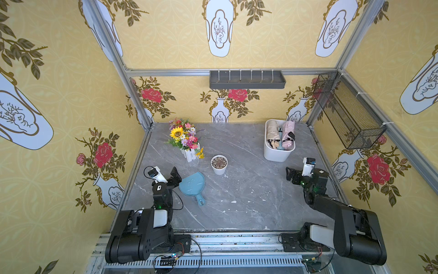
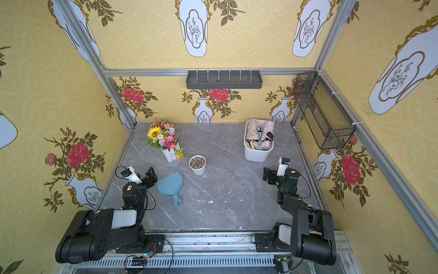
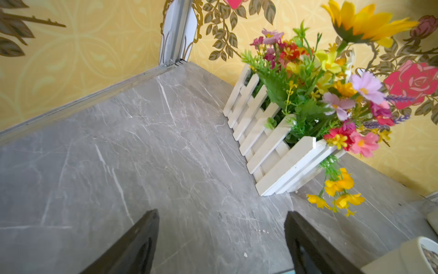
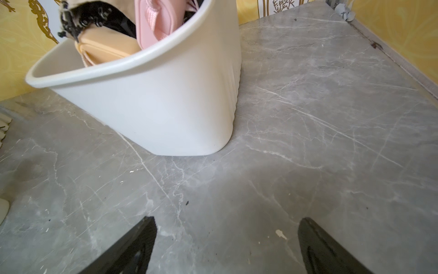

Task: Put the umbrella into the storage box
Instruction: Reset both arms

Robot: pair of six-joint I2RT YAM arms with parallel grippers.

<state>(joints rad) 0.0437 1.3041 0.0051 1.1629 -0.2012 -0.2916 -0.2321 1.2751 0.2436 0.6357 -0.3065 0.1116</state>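
Observation:
The white storage box stands at the back right of the grey marble table, seen in both top views. Inside it lie folded umbrellas: a beige umbrella, a pink umbrella and a slim blue one between them. The right wrist view shows the box wall close ahead, with the pink umbrella and the beige umbrella poking over the rim. My right gripper hovers open and empty in front of the box. My left gripper is open and empty over bare table at the left.
A flower arrangement in a white picket box stands at the back left. A white pot of pebbles and a blue dustpan lie near the left gripper. A dark grey slotted tray and a black wire basket hang on the walls.

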